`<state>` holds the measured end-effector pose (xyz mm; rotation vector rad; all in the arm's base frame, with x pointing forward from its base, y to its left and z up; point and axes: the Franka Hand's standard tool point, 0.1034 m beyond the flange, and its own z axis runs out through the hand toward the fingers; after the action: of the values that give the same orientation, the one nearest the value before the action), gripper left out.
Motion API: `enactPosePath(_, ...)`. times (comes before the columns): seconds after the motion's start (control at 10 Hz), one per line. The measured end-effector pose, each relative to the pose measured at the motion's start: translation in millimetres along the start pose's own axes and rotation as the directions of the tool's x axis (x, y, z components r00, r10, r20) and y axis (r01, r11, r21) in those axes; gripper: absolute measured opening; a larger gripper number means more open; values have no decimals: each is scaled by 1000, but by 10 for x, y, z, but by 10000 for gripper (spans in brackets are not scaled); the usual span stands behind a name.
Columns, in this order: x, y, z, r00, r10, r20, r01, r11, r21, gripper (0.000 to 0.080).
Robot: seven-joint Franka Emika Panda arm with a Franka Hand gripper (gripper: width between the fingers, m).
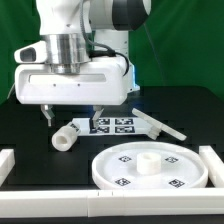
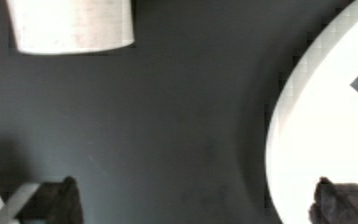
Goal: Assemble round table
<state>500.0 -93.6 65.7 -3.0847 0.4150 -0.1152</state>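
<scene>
Work surface: a black matte table (image 1: 30, 150), bare over most of what is visible. It appears as dark, plain ground in the wrist view as well. White rails edge it at the exterior view's left (image 1: 6, 165), right (image 1: 212, 165) and along the front (image 1: 90, 205). A thinner white bar (image 1: 165, 128) lies slanted behind the disc. The room behind is closed off by a green backdrop (image 1: 190, 50).

Fixed item: the marker board (image 1: 115, 124) lies flat near the middle of the table, partly under the arm.

Task parts: the round disc (image 1: 150, 165) lies flat toward the front right of the exterior view, rim up. It has a raised hub at its centre and square tags on its face. Its edge and one tag show in the wrist view (image 2: 336, 110). The leg (image 1: 67, 136) lies on its side to the exterior view's left of the disc, clear of it.

End effector: the gripper (image 1: 72, 115) hangs above the table close to the leg without touching it. Its fingers (image 2: 55, 200) are spread wide, with nothing held between them.
</scene>
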Motion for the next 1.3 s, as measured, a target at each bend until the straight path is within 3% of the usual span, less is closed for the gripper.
enactPosePath(0.2, -54, 41, 12, 998, -33, 51, 33, 999, 7, 648)
enactPosePath(0.4, -109, 260, -6, 984, -14, 178, 10, 1000, 22, 648)
enactPosePath(0.6, -218, 264, 61, 910, 6, 414, -27, 999, 45, 648)
enactPosePath(0.7, -159, 245, 72, 892, -2, 452, -23, 998, 51, 648)
enactPosePath(0.9, -233, 216, 72, 830, -11, 558, -29, 998, 64, 648)
enactPosePath(1.0, -229, 235, 90, 799, -21, 600, -25, 997, 69, 648)
enactPosePath(1.1, -253, 358, 92, 715, -38, 699, -22, 997, 78, 648)
enactPosePath(1.3, -112, 454, 172, 675, -23, 737, -26, 998, 54, 648)
